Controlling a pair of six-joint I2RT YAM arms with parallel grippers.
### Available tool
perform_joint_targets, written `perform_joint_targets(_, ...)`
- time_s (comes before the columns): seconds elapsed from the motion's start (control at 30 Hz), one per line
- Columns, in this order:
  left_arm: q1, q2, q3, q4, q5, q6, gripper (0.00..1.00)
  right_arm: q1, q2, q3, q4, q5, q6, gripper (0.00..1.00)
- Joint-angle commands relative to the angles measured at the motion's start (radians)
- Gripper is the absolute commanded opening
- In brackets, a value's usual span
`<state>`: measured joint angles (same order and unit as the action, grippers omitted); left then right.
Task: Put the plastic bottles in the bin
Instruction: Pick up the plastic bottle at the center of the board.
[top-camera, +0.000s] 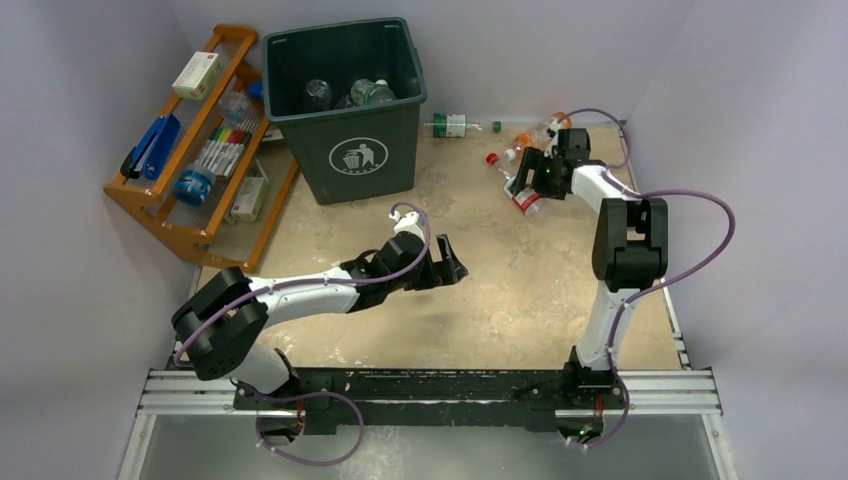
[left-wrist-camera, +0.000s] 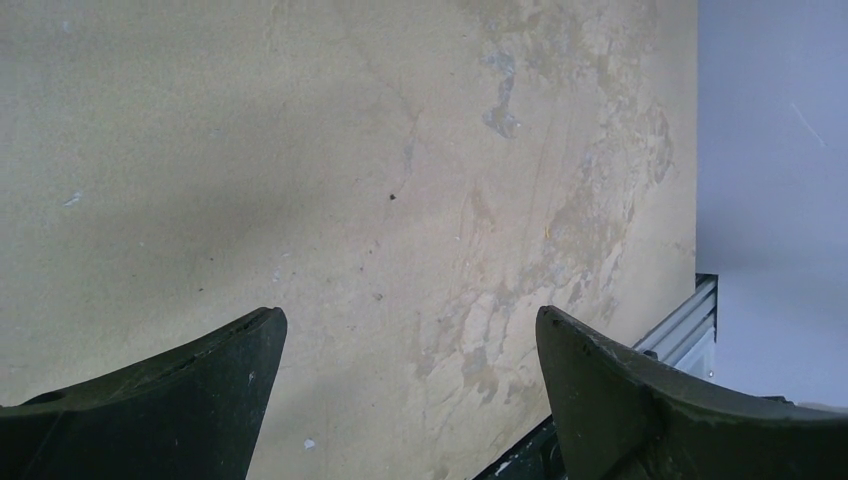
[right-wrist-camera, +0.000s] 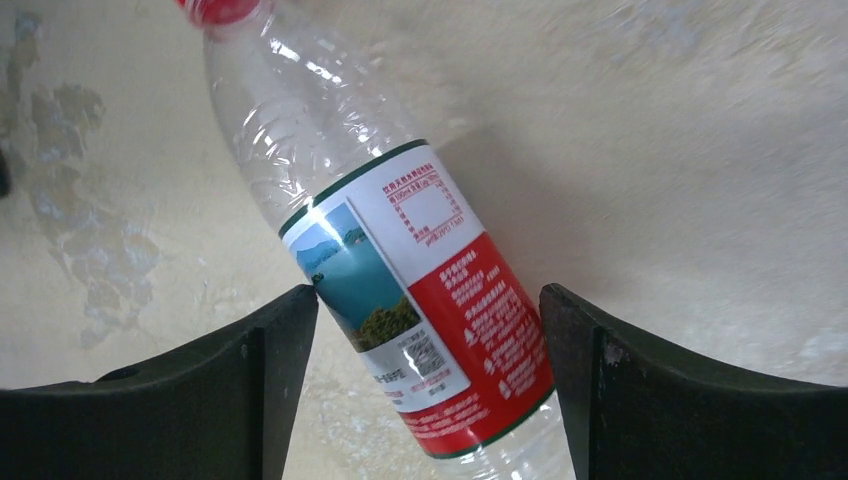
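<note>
- Table: a tan, scuffed board, closed in by pale walls at the far side and on both flanks. A metal rail runs along the near edge. The broad middle strip between the two arms is bare.
- Bin: dark green, standing at the far left with its symbol facing the arms. Just to its left is the wooden rack. Several bottles lie inside the bin.
- Left gripper: jaws spread wide with nothing between them. It is above bare board near the table's centre, well clear of the bin and the walls.
- Right gripper: jaws spread wide at the far right, one finger on each side of the red-capped bottle. From these views I cannot tell whether the pads touch it.
- Red-capped bottle: clear, with a red-and-white label, lying on the board. In the wrist view its long axis runs diagonally, cap at the upper left and base at the lower right, running past the frame edge.
- Green-labelled bottle: lying on its side close to the far wall, just right of the bin, with its long axis parallel to that wall.
- Further bottles: crowded into the far right corner beside the right gripper.
</note>
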<state>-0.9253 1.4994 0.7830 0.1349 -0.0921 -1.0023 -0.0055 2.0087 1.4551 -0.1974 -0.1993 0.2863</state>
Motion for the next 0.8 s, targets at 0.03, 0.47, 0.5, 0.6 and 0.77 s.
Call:
perform_joint_targets(0.03, 0.06, -0.004, -0.021, 0.064, 0.031, 0.044, 0.96, 0.059, -0.082, -0.086, 0.024, 0.027, -0.014, 0.83)
perform_joint_targets(0.47, 0.192, -0.042, 0.025, 0.039, 0.08, 0.064, 0.96, 0.11, -0.186, -0.229, 0.044, 0.038, -0.017, 0.59)
perform_joint_targets(0.5, 0.193, -0.038, 0.035, 0.035, 0.081, 0.069, 0.96, 0.11, -0.19, -0.222, 0.039, 0.039, -0.022, 0.57)
perform_joint_targets(0.6, 0.199, -0.026, 0.035, 0.042, 0.083, 0.069, 0.96, 0.11, -0.228, -0.208, 0.026, 0.05, -0.032, 0.54)
perform_joint_targets(0.77, 0.211, -0.01, -0.021, 0.078, 0.095, 0.062, 0.96, 0.11, -0.339, -0.177, -0.009, 0.063, -0.038, 0.53)
